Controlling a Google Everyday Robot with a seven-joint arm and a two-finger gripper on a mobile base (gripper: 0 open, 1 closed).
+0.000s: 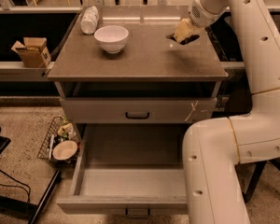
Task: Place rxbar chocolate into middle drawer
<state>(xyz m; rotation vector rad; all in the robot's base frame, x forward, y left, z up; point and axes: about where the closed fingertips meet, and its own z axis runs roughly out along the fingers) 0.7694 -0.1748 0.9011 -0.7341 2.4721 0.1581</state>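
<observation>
My gripper is over the back right part of the grey countertop, with its pale fingers pointing down. It is shut on the rxbar chocolate, a small flat black bar that sticks out under the fingertips, just above the top. The middle drawer is pulled wide open at the bottom front. Its inside is plain grey and holds nothing, and its dark handle is on the front. My white arm hangs in front of the drawer's right side.
A white bowl and a white bottle lying down are on the countertop's back left. The drawer above, with a white scrawl, is shut. A cardboard box sits on the left ledge, and a wire basket with a bowl stands on the floor.
</observation>
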